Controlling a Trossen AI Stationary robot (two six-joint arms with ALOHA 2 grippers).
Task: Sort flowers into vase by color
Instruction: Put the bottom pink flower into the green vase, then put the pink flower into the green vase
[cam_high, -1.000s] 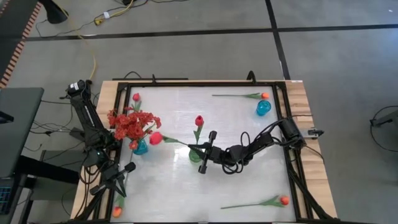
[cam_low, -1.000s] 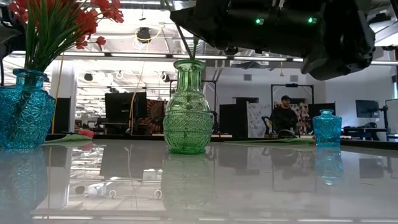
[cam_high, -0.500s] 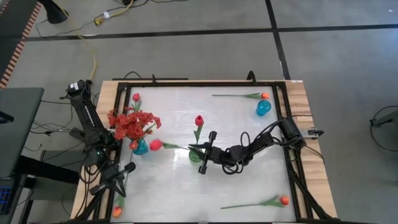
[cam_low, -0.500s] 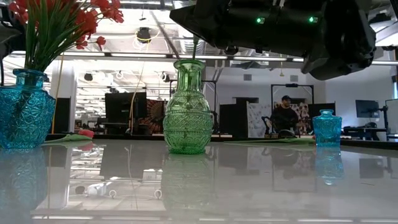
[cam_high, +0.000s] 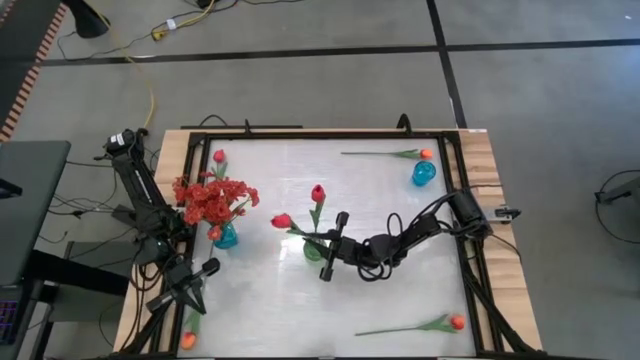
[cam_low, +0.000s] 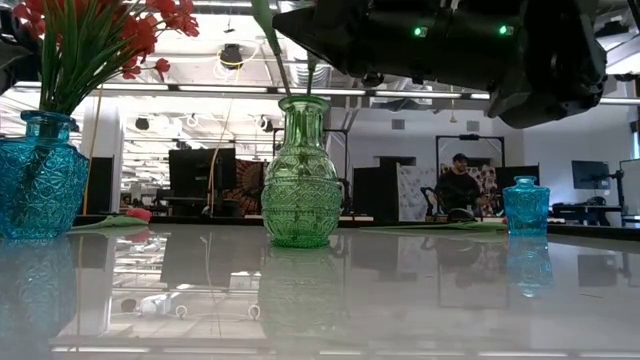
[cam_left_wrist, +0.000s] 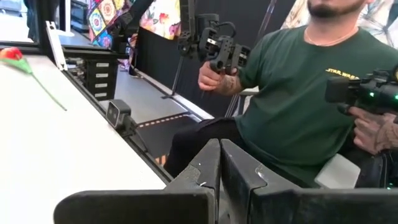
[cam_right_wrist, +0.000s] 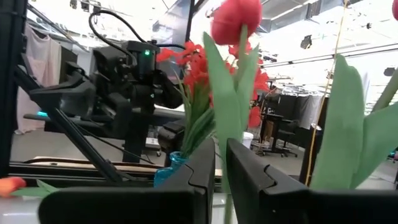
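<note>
A green glass vase stands mid-table with one red tulip upright in it. My right gripper hovers just over the vase and is shut on a second red tulip, whose stem slants down to the vase mouth. A blue vase holds bushy red sprays. My left gripper waits shut near the table's near left corner. Loose tulips rest flat on the table. My right gripper pinches the red tulip's green stem and leaf between its two fingers, low on the stem. The fingers reach level from the table's right, across the stem. The tulip has its lower stem in the green vase's mouth and is tilted, with its head toward the blue vase.
A small blue vase stands far right. Orange tulips lie at the far right, near right and near left; a red tulip lies far left. A seated person is beyond the table's left edge.
The held red tulip has tipped up: its head swung from beside the blue vase toward the green vase, while the lower stem stayed at the right gripper. The gripper itself barely shifted.
</note>
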